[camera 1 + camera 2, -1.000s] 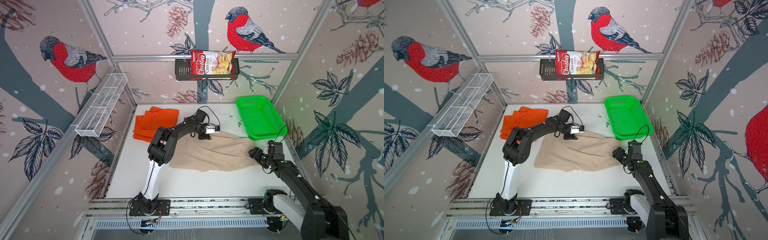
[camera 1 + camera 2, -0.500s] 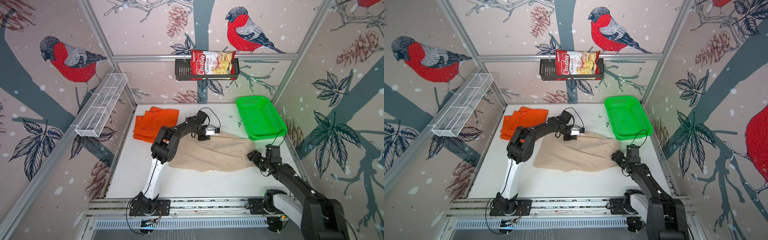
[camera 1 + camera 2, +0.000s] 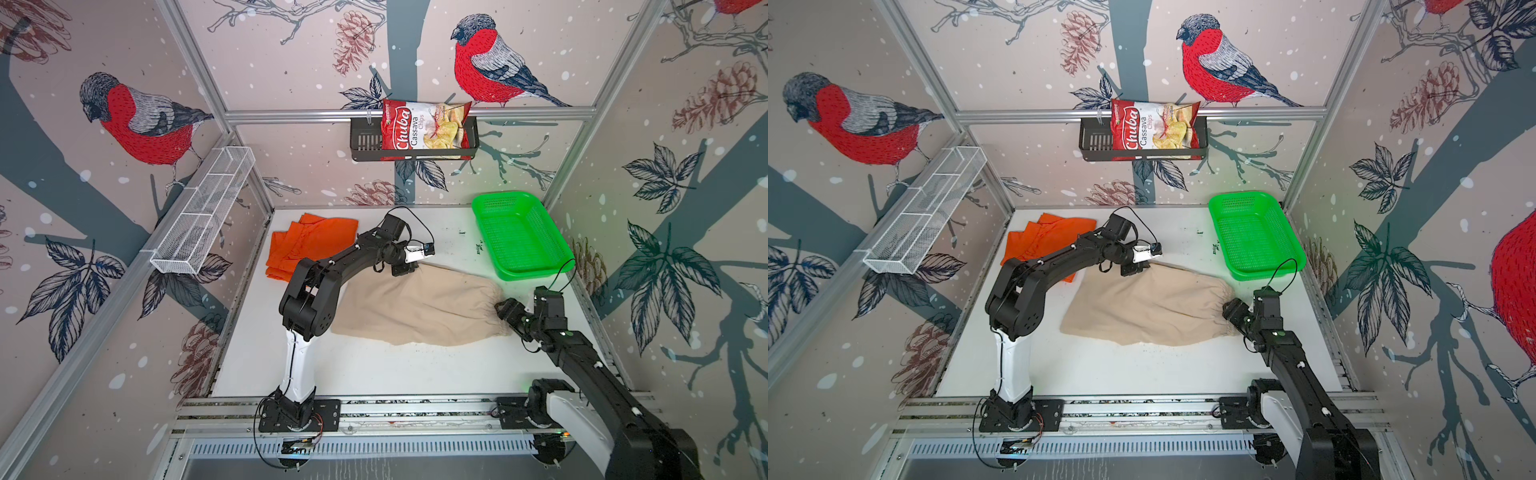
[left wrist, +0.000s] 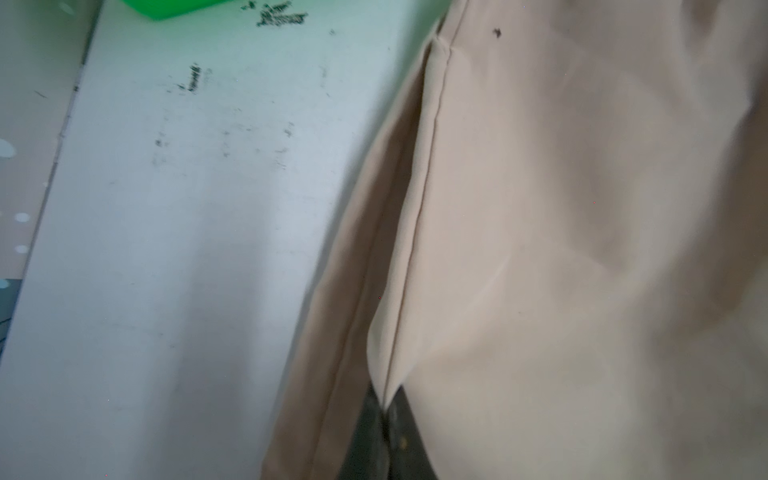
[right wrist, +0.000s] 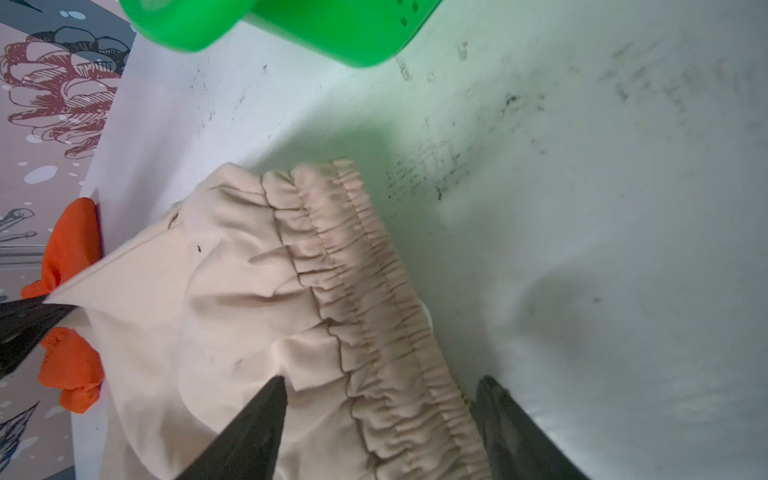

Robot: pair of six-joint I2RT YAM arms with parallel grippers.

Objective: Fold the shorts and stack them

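Step in hand: folding the beige shorts (image 3: 419,307), lying at centre of the surface (image 3: 374,370); orange shorts (image 3: 311,241) sit at 10 o'clock. Left pincer (image 4: 384,411) is clamped on the beige pair's 12 o'clock edge. Right pincer (image 5: 384,382) is wide, astride the 3 o'clock waistband (image 5: 365,282). Next move, as judged: open left, then close right.

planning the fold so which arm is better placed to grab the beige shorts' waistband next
Right. The right hand is open, its fingers either side of the gathered waistband of the beige shorts. The left hand is shut on the shorts' far edge, away from the waistband.
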